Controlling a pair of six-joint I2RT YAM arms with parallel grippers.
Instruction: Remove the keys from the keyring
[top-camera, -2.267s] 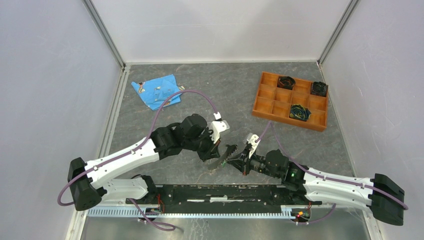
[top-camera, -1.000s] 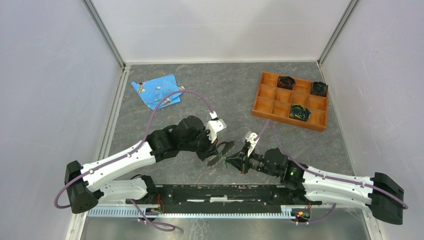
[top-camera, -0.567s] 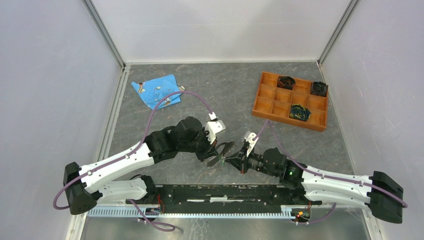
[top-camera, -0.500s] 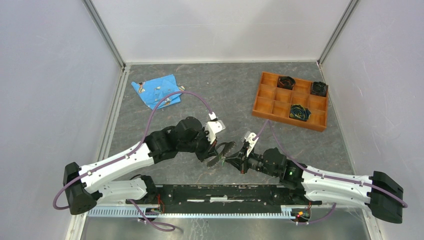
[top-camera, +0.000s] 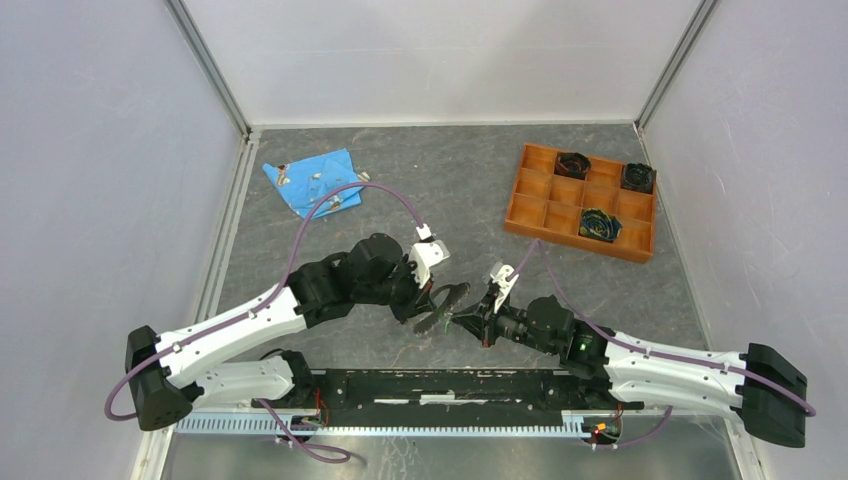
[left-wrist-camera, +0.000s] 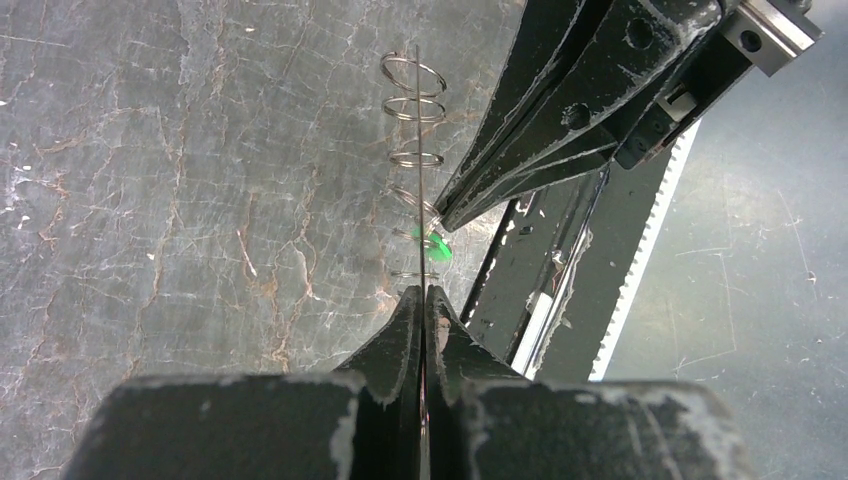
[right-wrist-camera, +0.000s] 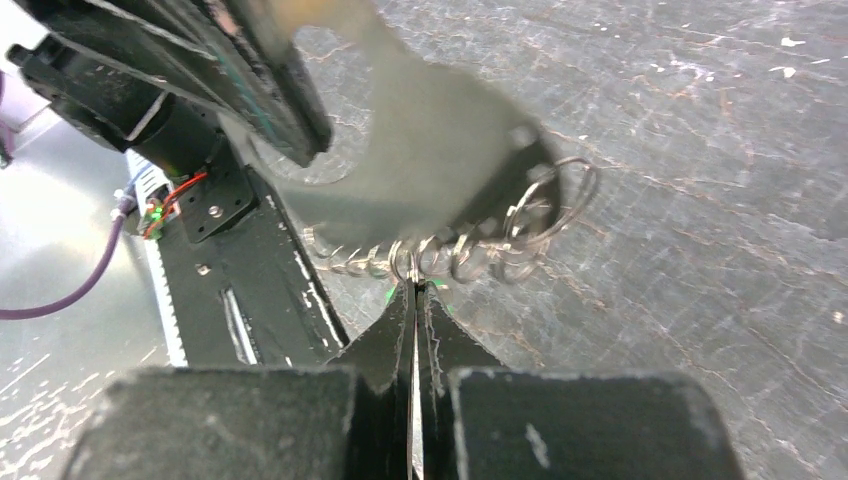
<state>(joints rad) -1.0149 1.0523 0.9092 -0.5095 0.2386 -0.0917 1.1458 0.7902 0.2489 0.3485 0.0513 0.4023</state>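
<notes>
Left tool (left-wrist-camera: 422, 300) — keyring (right-wrist-camera: 430, 150); right tool (right-wrist-camera: 413, 290) — keys (right-wrist-camera: 470, 255)

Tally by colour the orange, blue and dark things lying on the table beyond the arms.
Orange: 1, the tray
Blue: 1, the cloth
Dark: 3, the rolled bundles, each in a tray compartment
Total: 5

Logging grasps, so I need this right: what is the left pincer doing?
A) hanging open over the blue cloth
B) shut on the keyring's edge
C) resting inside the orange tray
B: in its wrist view the left pincer is closed on the keyring by its thin edge, while the right pincer pinches at the keys.
</notes>
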